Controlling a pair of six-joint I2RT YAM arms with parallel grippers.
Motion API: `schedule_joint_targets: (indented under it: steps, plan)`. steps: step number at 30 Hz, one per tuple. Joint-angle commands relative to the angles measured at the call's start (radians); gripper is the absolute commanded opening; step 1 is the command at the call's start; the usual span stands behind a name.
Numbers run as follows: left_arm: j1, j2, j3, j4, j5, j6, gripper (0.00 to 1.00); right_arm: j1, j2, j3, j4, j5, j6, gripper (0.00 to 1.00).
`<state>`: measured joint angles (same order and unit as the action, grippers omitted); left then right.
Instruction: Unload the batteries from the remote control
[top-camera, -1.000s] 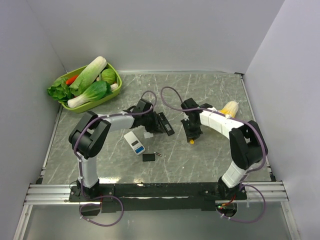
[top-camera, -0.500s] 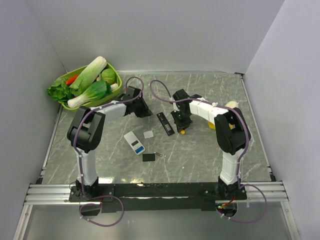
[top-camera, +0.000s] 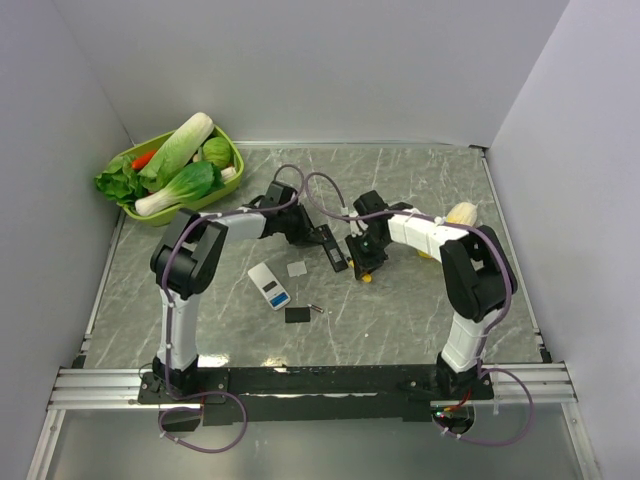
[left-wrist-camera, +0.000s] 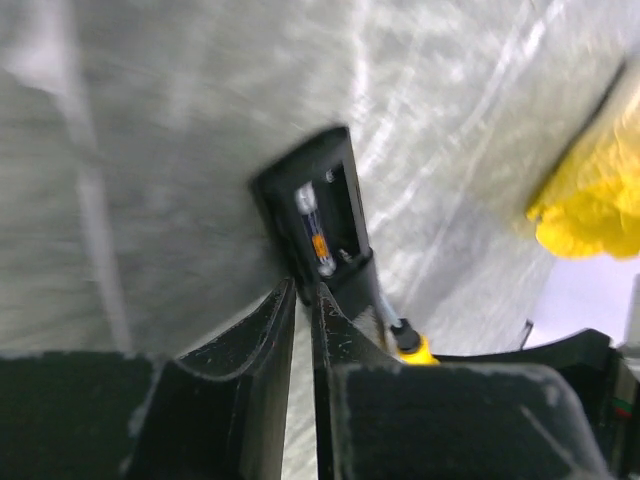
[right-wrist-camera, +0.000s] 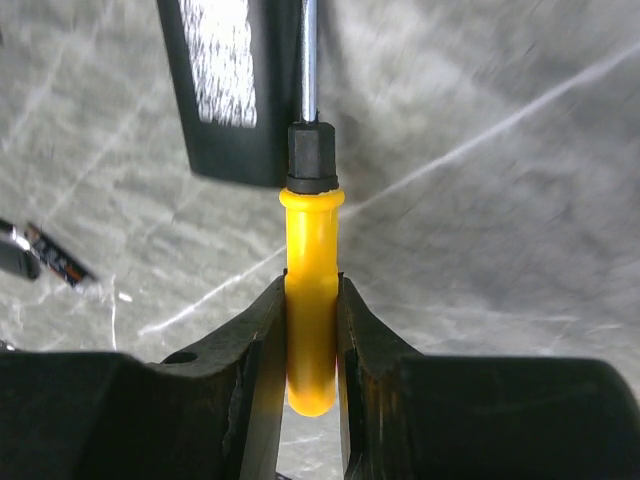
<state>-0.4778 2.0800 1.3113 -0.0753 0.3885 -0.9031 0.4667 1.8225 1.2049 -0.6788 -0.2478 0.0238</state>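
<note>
Two remotes lie on the marble table (top-camera: 420, 320): a black remote (top-camera: 331, 247) at the middle and a white remote (top-camera: 268, 285) nearer the arm bases. Two flat cover plates lie near them, a white cover plate (top-camera: 297, 268) just beside the white remote and a black cover plate (top-camera: 296, 314) closer to the front. Two cells show. One loose battery (top-camera: 316, 308) lies just right of the black plate, and one seated battery (left-wrist-camera: 312, 222) sits in the black remote's open compartment. There is one screwdriver (right-wrist-camera: 311, 230), one green basket (top-camera: 237, 160) of vegetables at the far left corner, and one yellow object (top-camera: 461, 213) at the right. Both arms reach inward and low toward the black remote. The left gripper (left-wrist-camera: 303, 292) points its tips at the remote's far end, its jaws drawn to a thin slit with nothing between them. The right gripper (right-wrist-camera: 311, 285) clamps the screwdriver's yellow handle, with the steel shaft running to the remote. Only the left wrist view shows inside the compartment. Only the right wrist view shows the grip on the handle. The top view alone shows the white remote and the white plate.
</note>
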Motion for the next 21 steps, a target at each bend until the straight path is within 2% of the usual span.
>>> schedule_joint_targets:
  steps: [1,10,15,21]
  plan:
    - [-0.033,0.0,-0.023,0.042,0.052,0.006,0.17,-0.002,-0.112,-0.063,0.033,-0.027,-0.009,0.0]
    - [-0.113,-0.057,-0.113,0.101,0.056,-0.031,0.16,0.029,-0.242,-0.162,0.045,-0.019,0.033,0.0]
    - [-0.163,-0.081,-0.171,0.135,0.052,-0.059,0.16,0.033,-0.256,-0.214,0.079,-0.036,0.045,0.0]
    - [-0.173,-0.09,-0.173,0.08,-0.035,-0.051,0.14,0.033,-0.268,-0.206,0.073,0.027,0.059,0.0]
